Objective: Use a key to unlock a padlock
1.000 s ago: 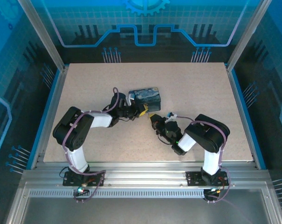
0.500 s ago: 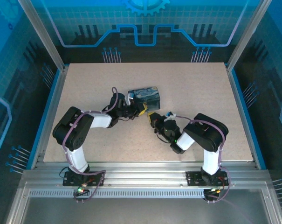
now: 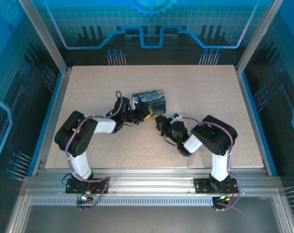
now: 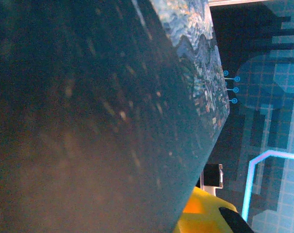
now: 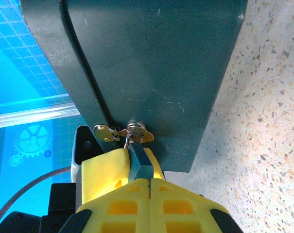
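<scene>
The blue-and-yellow night-sky tin box point(image 3: 151, 98) stands mid-table. Its dark side point(image 5: 161, 58) carries a small brass latch point(image 5: 138, 133), with the small dark padlock hanging from it by a thin ring. My right gripper point(image 5: 149, 180) is shut on the key point(image 5: 139, 162), which is hidden in its fingers. From above, the right gripper point(image 3: 160, 121) sits at the tin's near edge. My left gripper point(image 3: 144, 113) is at the tin's near-left corner and is shut on the padlock. The tin point(image 4: 88, 121) presses close against a yellow finger point(image 4: 200, 216).
The speckled beige table point(image 3: 200, 92) has free room to the right, the left and behind the tin. Blue-lit enclosure walls and metal posts point(image 3: 256, 39) ring the table. The arm bases stand on the near rail point(image 3: 151, 184).
The tin and the left gripper have shifted slightly to the left. The right gripper has followed, moving slightly toward the tin's near side. Both grippers stay shut.
</scene>
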Controlling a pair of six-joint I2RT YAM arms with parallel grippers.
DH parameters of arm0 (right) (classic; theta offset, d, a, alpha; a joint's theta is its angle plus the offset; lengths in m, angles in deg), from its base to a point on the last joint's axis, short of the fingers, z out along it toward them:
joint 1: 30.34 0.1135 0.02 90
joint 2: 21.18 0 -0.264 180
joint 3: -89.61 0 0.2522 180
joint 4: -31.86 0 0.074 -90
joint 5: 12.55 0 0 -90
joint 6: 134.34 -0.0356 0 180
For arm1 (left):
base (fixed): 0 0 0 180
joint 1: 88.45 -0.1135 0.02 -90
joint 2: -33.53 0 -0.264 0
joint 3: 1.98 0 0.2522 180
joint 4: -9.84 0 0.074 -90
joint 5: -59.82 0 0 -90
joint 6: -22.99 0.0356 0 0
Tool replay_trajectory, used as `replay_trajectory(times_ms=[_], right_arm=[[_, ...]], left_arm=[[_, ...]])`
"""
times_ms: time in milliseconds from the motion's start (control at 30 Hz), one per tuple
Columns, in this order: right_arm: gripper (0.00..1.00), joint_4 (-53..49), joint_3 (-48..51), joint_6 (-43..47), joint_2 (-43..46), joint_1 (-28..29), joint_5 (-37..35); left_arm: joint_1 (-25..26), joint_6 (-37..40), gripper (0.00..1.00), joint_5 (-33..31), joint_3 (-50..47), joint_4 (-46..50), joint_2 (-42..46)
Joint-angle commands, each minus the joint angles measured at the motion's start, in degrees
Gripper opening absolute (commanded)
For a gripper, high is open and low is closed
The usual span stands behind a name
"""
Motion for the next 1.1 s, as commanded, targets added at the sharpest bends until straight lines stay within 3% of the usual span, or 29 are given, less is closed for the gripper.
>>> replay_trajectory(times_ms=[0, 233, 333, 500, 567, 633, 867, 1067], right_arm=[[0.02, -0.6, -2.0, 1.9, 1.7, -0.7, 3.0], [0.25, -8.2, 3.2, 5.4, 6.9, -2.4, 6.3], [0.31, -17.4, 4.8, 8.0, 12.0, -3.9, 9.4], [0.34, -42.2, 3.6, 19.8, 24.7, -5.6, 13.2], [0.35, -60.1, -1.0, 28.2, 30.0, -5.3, 12.0], [0.35, -71.2, -4.1, 34.6, 33.0, -4.5, 9.8], [0.35, -83.8, -8.9, 45.4, 34.6, -4.2, 8.6], [0.35, -92.6, -16.5, 56.0, 32.2, -0.8, 2.9]], left_arm=[[4.6, 1.7, 0.0, 11.7, 0.4, 0.9, 2.5], [2.4, 4.3, 0.0, 8.9, 1.0, 5.9, 2.9], [1.8, 5.5, 0.0, 7.9, 1.5, 8.2, 3.3], [1.7, 6.1, 0.0, 7.4, 2.0, 10.0, 3.5], [1.7, 5.9, 0.0, 7.3, 2.0, 9.9, 3.5], [1.7, 5.8, 0.0, 7.2, 2.0, 9.8, 3.7], [1.7, 4.8, 0.0, 7.4, 1.8, 9.2, 3.8], [1.7, 4.8, 0.0, 7.7, 2.1, 10.2, 4.7]])
